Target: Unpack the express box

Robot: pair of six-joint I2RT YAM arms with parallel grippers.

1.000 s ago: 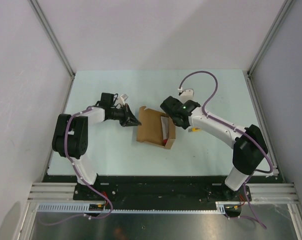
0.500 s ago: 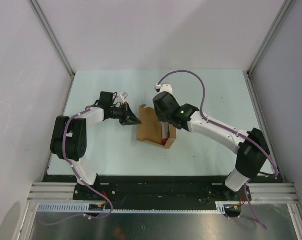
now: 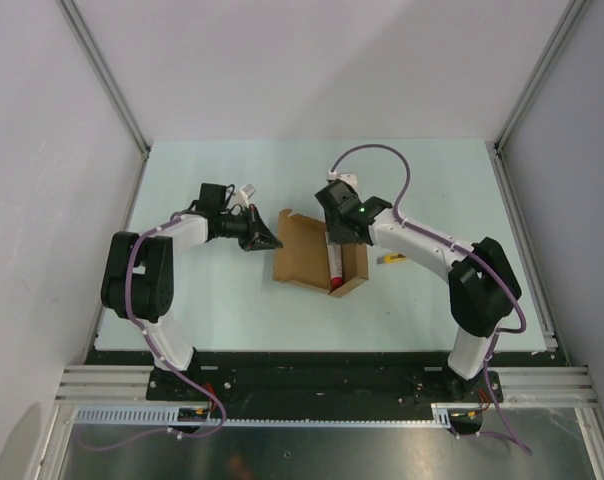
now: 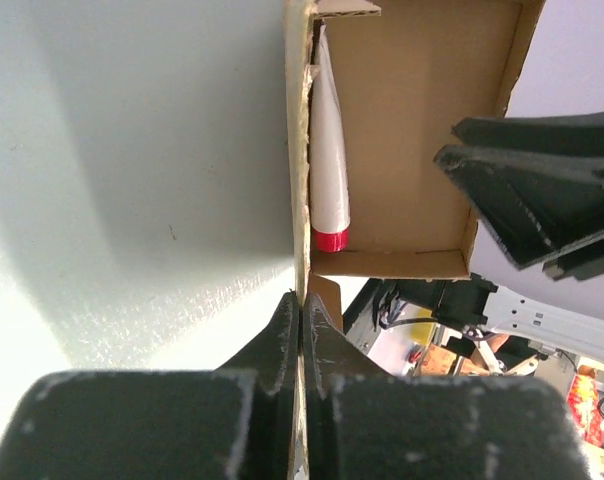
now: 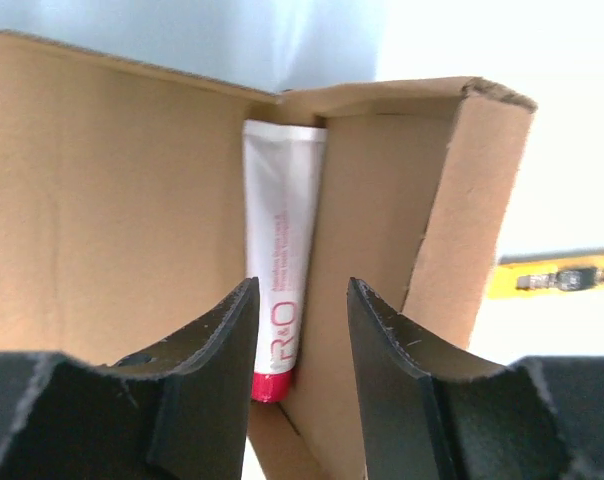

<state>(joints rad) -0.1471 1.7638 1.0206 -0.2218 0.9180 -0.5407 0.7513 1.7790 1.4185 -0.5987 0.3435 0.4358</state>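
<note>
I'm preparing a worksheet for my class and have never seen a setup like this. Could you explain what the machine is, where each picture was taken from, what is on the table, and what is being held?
These are two robot arms bolted at the near edge of a table. Each arm ends in a two-finger gripper. One picture looks down from above and behind the arms. The other two come from a camera on each wrist, so that arm's own fingers show in the view.

On the table lies the express box, a brown cardboard box that is open. Inside it is a white tube with a red cap. A yellow tool lies just beyond the box's wall.

The left gripper is shut, pinching the box's cardboard edge. The right gripper is open over the box, with the tube showing between its fingers, not yet gripped.
</note>
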